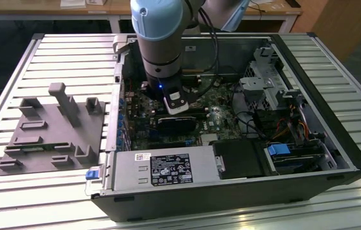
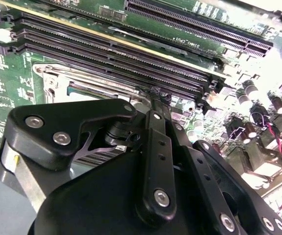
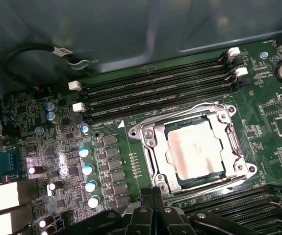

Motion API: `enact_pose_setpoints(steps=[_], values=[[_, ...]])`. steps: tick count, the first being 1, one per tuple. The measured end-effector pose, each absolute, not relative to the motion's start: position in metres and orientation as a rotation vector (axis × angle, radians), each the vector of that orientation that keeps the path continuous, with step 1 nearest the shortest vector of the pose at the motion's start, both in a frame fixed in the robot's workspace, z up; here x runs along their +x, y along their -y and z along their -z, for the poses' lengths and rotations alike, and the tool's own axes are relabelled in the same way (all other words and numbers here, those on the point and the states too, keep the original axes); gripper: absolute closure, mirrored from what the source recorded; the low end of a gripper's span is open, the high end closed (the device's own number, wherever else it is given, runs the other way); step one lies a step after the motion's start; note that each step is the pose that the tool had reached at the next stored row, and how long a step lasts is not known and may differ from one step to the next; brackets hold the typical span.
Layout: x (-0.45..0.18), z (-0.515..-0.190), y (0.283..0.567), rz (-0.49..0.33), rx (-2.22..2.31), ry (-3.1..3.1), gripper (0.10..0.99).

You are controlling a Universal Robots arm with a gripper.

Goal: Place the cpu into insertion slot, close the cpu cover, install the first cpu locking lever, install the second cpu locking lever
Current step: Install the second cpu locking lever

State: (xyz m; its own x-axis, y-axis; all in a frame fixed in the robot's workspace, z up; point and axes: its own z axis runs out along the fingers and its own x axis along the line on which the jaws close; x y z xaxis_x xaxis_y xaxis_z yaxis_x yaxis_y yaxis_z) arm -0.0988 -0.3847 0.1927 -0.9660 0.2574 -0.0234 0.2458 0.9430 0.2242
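Note:
The cpu (image 3: 192, 147), a pale square chip, lies flat in the insertion slot (image 3: 224, 113) on the green board. The cpu cover (image 3: 156, 152), a silvery frame with a square window, lies down around it. A thin metal lever rod (image 3: 204, 184) runs along the socket edge nearest my fingertips. My gripper (image 3: 153, 195) is shut with nothing between its fingers, just off one corner of the socket. The second wrist view shows the gripper (image 2: 154, 94) low over the board at the socket's frame (image 2: 52, 78). In the exterior view the gripper (image 1: 177, 108) reaches down into the open computer case.
Long black memory slots (image 3: 155, 88) run on both sides of the socket. A row of capacitors (image 3: 84, 169) and a black cable (image 3: 33, 49) lie close by. The case holds a power supply (image 1: 167, 167) and drive cage (image 1: 270, 91). A grey fixture (image 1: 52, 129) sits on the slatted table.

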Motion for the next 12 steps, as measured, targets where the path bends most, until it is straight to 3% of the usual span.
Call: enact_pose_setpoints(steps=[12], values=[[-0.0996, -0.1940, 0.3844, -0.318, 0.391, -3.046, 0.980]])
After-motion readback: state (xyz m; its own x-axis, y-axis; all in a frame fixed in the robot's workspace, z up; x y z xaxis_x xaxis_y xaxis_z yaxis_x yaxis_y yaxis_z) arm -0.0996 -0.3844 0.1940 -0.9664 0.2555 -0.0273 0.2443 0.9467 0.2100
